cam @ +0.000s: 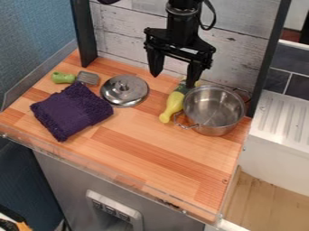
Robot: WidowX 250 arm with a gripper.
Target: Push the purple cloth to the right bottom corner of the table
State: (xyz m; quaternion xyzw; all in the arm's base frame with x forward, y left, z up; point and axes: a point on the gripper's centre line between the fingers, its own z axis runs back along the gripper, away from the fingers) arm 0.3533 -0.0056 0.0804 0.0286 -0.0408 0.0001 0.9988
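Observation:
My gripper [174, 76] hangs open over the back of the wooden table [138, 144], its two fingers spread with nothing between them. To its left and nearer the front, the folded purple cloth [71, 110] lies on the left part of the table. The cloth and the gripper are well apart, with a pot lid between them in the view.
A metal lid [124, 90] lies right of the cloth. A green-handled spatula [73, 78] touches or nearly touches the cloth's back edge. A yellow object [173, 106] lies beside a steel pot [213, 110] at the right. A clear rim runs along the front edge.

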